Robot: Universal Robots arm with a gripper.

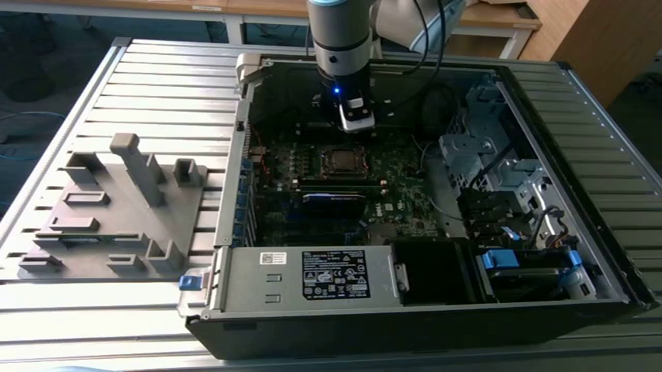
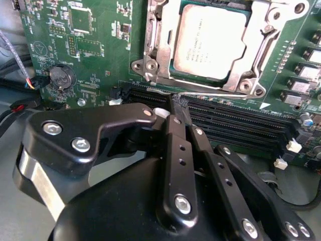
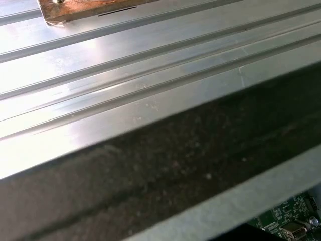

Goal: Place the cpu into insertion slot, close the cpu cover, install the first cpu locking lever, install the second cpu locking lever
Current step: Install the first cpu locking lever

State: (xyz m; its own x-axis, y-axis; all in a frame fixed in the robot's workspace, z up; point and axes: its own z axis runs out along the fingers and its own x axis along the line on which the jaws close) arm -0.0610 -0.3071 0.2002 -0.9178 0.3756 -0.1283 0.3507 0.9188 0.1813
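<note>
I see the gripper point(image 2: 179, 108) clenched, fingers pressed together, its tips just beside the cover point(image 2: 153, 50), which lies flat around the chip point(image 2: 210, 37)

Green circuit board point(image 2: 100, 50), dull silver-grey chip point(image 2: 208, 40), black gripper point(image 2: 179, 106), ribbed silver table point(image 1: 155, 77), plain grey rack point(image 1: 104, 225), black computer case point(image 1: 414, 335).

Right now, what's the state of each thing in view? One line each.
cpu cover: down, closed over the cpu.
cpu: seated flat in the cover's window.
locking lever: lying along the cover's edge; latched or not, cannot tell.
claw: shut, tips at that lever.
computer case: side open.
</note>
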